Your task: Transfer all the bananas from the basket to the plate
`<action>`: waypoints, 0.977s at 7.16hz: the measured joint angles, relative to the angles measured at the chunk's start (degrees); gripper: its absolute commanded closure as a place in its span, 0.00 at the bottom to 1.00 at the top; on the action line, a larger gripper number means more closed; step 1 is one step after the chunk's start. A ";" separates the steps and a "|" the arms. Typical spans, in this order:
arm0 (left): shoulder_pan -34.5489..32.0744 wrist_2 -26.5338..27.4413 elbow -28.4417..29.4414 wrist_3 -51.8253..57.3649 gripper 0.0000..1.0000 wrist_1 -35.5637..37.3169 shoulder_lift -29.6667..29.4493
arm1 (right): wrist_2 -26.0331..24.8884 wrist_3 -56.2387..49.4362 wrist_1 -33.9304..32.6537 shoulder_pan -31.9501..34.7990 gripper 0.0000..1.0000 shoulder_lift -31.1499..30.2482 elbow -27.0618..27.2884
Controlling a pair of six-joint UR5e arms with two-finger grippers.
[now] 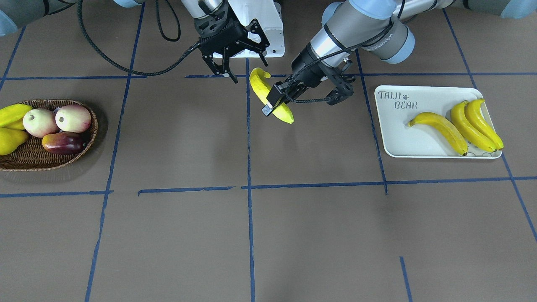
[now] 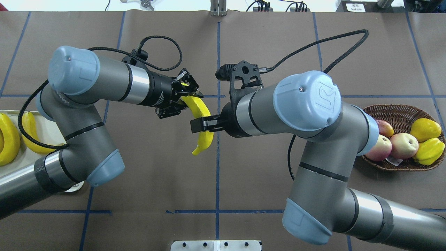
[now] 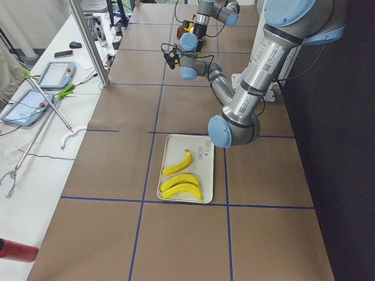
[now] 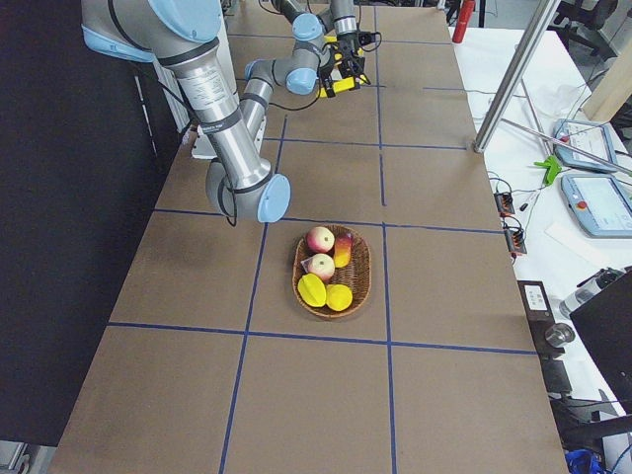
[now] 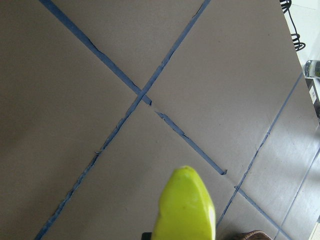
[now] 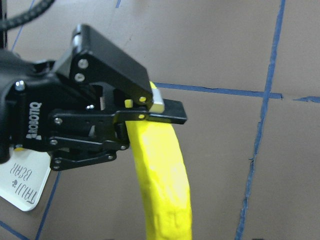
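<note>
Bananas (image 1: 457, 126) are being gathered on the plate (image 1: 419, 96) at the right of the front-facing view, where three are lying side by side. A fourth banana (image 1: 268, 94) is being held above the table (image 1: 293, 235), just right of the centre tape line (image 1: 248, 147). It is being gripped in its lower half by the left gripper (image 1: 275, 104); in the right wrist view a finger is being pressed flat against the peel.

The right gripper (image 1: 247, 67), at upper centre, is being shown with jaws spread wide around the banana's upper end, apparently without pinching it. Overhead, one of its fingers is crossing the banana's middle; contact cannot be told.

No long banana is being seen in the basket (image 1: 54, 163) at the left edge, only apples (image 1: 73, 118), stubby yellow fruit (image 1: 10, 140) and one dark red fruit, so this one is judged the last.

The banana's long axis is running from upper left to lower right, its lower end pointing toward the plate. The plate is lying on the left gripper's side, so that arm is judged the nearer for the carry, once the open right jaws are being drawn clear.
</note>
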 measured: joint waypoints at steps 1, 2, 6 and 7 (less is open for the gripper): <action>-0.86 0.08 -0.09 0.31 1.00 0.07 2.29 | 4.18 -0.17 -1.67 2.89 0.01 -0.44 0.93; -2.55 -0.12 -0.30 0.75 1.00 0.46 5.33 | 8.30 -0.52 -4.07 6.00 0.01 -1.03 1.81; -11.01 -4.46 -1.04 16.35 1.00 1.43 22.10 | 14.92 -11.76 -15.59 15.19 0.01 -6.66 2.84; -11.50 -4.73 -1.04 23.31 1.00 1.43 26.41 | 15.09 -17.85 -18.48 16.91 0.01 -8.81 3.08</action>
